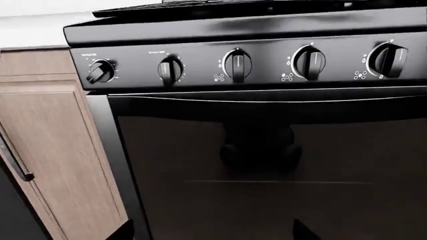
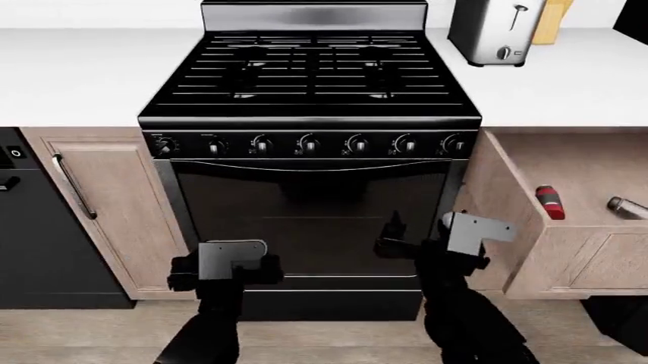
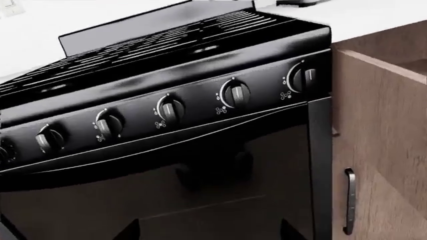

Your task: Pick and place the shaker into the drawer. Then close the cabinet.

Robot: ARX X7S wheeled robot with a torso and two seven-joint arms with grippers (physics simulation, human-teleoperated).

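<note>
Placement step: judged complete. The shaker [image 2: 548, 202] lies on its side inside the drawer [image 2: 526, 262], close to the left side wall, and nothing is holding it. A second item with a grey metal end [image 2: 627, 206] lies further right in the same drawer, apart from the shaker and cut off by the head view's edge.

Drawer: pulled well out to the right of the stove [image 2: 309, 152], under the white worktop [image 2: 567, 83]. The closing step is not yet done and is judged to be the one in hand.

Left end effector [image 2: 224, 271]: low in front of the oven door, carrying nothing. Its finger spacing cannot be made out; only dark tips show at the rim of the left wrist view.

Right end effector [image 2: 397, 244]: also in front of the oven door, just left of the drawer's side wall and clear of it, carrying nothing. Whether its fingers are spread or together cannot be told.

Next move (a judgement only): the right arm is the nearer one. It would need to travel right and round to the drawer front, set against that panel, then push straight in towards the cabinet. A push off to one side could skew the drawer; the shaker may roll.
</note>
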